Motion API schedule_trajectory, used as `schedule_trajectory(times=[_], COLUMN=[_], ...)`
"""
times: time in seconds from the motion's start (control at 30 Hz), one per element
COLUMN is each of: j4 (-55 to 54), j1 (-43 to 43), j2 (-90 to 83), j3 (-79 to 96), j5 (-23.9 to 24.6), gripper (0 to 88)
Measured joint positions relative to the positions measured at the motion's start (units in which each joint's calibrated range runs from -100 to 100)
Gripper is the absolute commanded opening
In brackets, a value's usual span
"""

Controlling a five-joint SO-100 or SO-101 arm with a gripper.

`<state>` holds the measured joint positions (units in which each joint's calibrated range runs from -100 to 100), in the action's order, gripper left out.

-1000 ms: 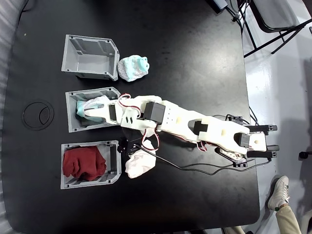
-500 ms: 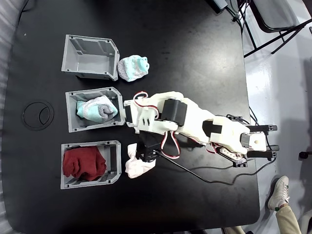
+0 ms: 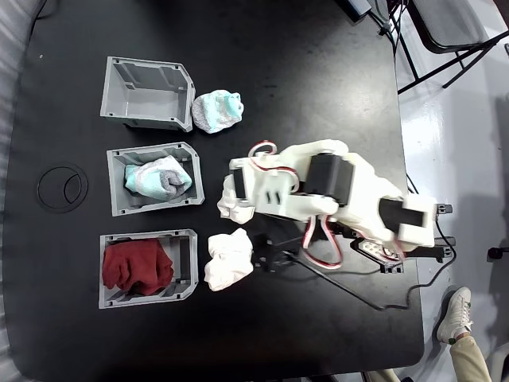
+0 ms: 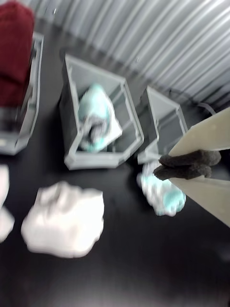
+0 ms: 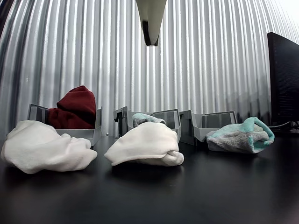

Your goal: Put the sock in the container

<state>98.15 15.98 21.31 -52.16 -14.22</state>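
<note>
Arm: in the fixed view the white arm (image 3: pixel 318 191) reaches from its base at the right of the black table (image 3: pixel 318 64) leftward, folded up high, with its upper links bulking over the table's middle and red and white wires looping around the wrist.
Gripper: in the fixed view the gripper (image 3: pixel 228 208) sits at the arm's left end, just right of the middle bin and apart from it, above the table and holding nothing. In the wrist view the gripper (image 4: pixel 184 165) enters from the right edge as two cream fingers with dark pads.
Pincer state: the pads meet at their tips in the wrist view, pressed together with nothing between them.
Sock: the sock (image 3: pixel 159 177), mint-teal and white with a grey patch, lies inside the container (image 3: pixel 119 185), the middle of the three grey bins in the fixed view. In the wrist view the sock (image 4: pixel 97 122) rests on the floor of the container (image 4: pixel 124 98).
Second teal sock: a near-alike balled sock (image 3: pixel 217 111) lies on the table just right of the top bin (image 3: pixel 147 94), touching or nearly touching its wall; that bin holds nothing.
Bottom bin: the third bin (image 3: pixel 111 290) holds a dark red cloth bundle (image 3: pixel 137 265).
White socks: one white balled sock (image 3: pixel 228 259) lies on the table just right of the bottom bin. Another white sock (image 3: pixel 235 211) shows under the gripper's end; the gripper does not touch it.
Other view: two white socks (image 5: pixel 145 144) lie in front of the bins, the teal sock (image 5: pixel 240 135) to the right.
</note>
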Motion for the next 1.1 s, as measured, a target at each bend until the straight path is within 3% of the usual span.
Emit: schedule_trajectory(times=[0.4, 0.97, 1.1], j4=[-0.9, -38.5, -41.5], j1=[0.6, 0.0, -3.3], j2=[-29.4, -60.3, -65.9], j3=[52.1, 93.2, 99.5], j5=[-0.3, -0.6, -0.6], gripper=[1.4, 1.4, 1.4])
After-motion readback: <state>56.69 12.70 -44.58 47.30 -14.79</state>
